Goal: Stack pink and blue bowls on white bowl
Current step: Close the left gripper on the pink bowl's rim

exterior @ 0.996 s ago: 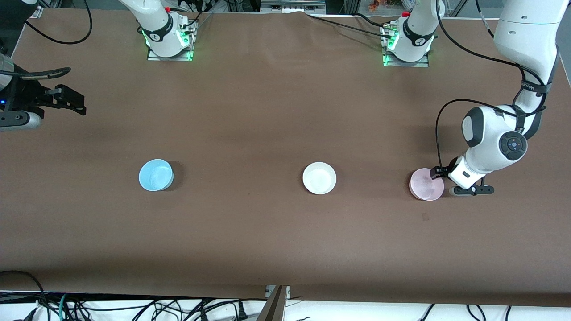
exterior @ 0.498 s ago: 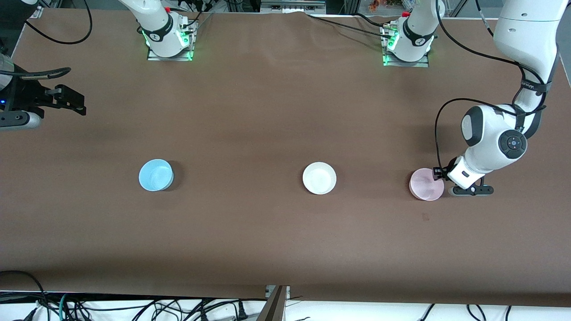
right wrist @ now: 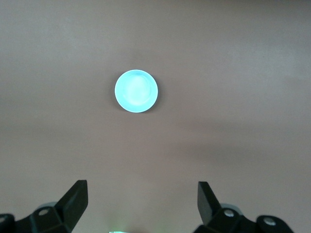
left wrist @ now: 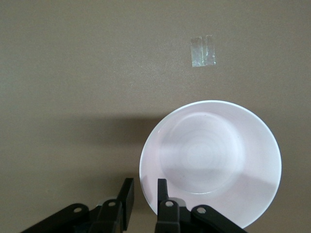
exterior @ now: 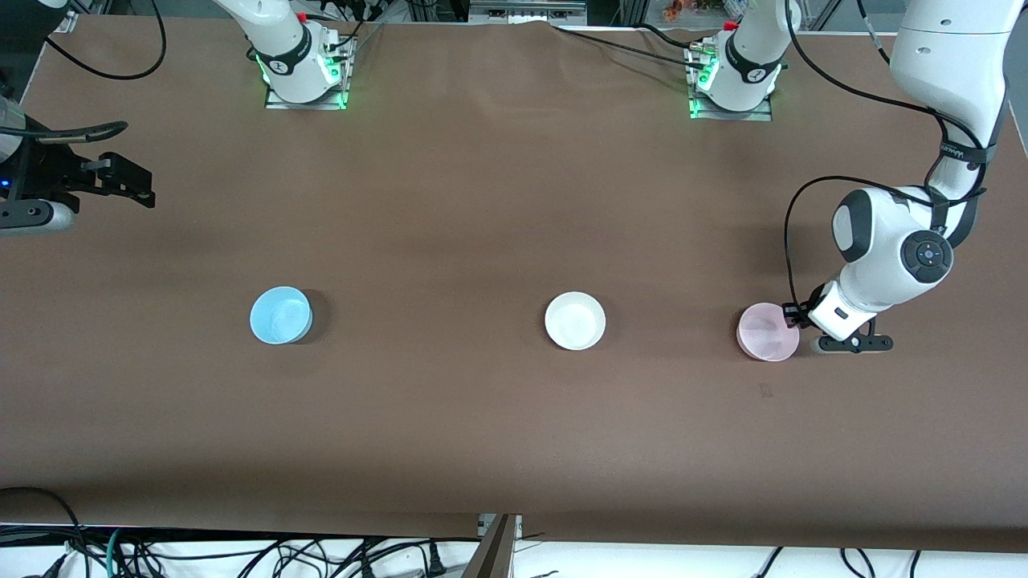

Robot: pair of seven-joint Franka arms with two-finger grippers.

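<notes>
The pink bowl [exterior: 767, 331] sits upright on the table toward the left arm's end; it also shows in the left wrist view [left wrist: 211, 162]. My left gripper [exterior: 795, 315] [left wrist: 145, 183] is down at its rim, open by a narrow gap, with one finger inside the bowl and one outside. The white bowl [exterior: 575, 320] sits in the middle of the table. The blue bowl [exterior: 280, 315] [right wrist: 136, 91] sits toward the right arm's end. My right gripper [exterior: 140, 185] [right wrist: 141, 187] is wide open and empty and waits high over the table's right-arm end.
The brown table [exterior: 450, 201] holds only the three bowls, in one row. A small piece of clear tape [left wrist: 203, 51] lies on the table near the pink bowl, nearer to the front camera [exterior: 765, 391]. Cables hang below the table's near edge.
My left gripper has partly closed at the pink bowl's rim. The bowls and the right arm have not moved.
</notes>
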